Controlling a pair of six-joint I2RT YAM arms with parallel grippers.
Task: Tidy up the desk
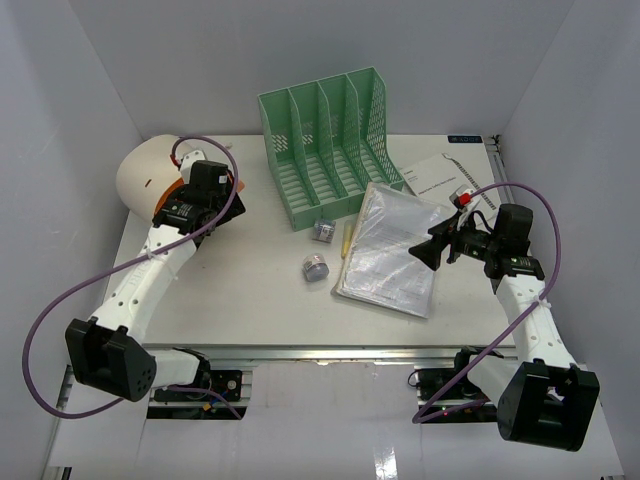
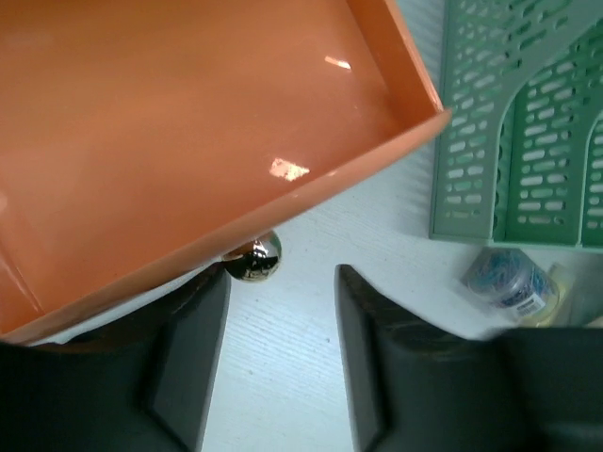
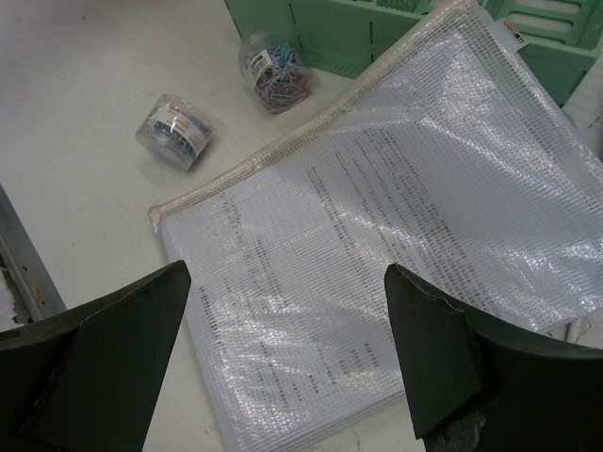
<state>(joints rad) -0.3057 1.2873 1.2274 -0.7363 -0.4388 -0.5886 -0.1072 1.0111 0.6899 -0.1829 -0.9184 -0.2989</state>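
The white desk (image 1: 250,310) carries a clear mesh zip pouch (image 1: 395,250) of printed sheets, two small jars of paper clips (image 1: 323,230) (image 1: 315,268) and a green file rack (image 1: 325,140). My left gripper (image 1: 188,200) is at a white round unit (image 1: 145,172) at the back left. In the left wrist view, this gripper (image 2: 283,275) is open over bare desk (image 2: 283,377). An orange drawer (image 2: 188,122) with a chrome knob (image 2: 254,257) sits just beyond its fingertips. My right gripper (image 1: 425,248) hangs open above the pouch (image 3: 377,207), holding nothing.
Loose printed papers (image 1: 445,172) lie at the back right beside the rack. In the right wrist view both clip jars (image 3: 276,68) (image 3: 174,132) lie left of the pouch, near the rack (image 3: 377,28). White walls close in the desk. A metal rail (image 1: 330,352) runs along the front.
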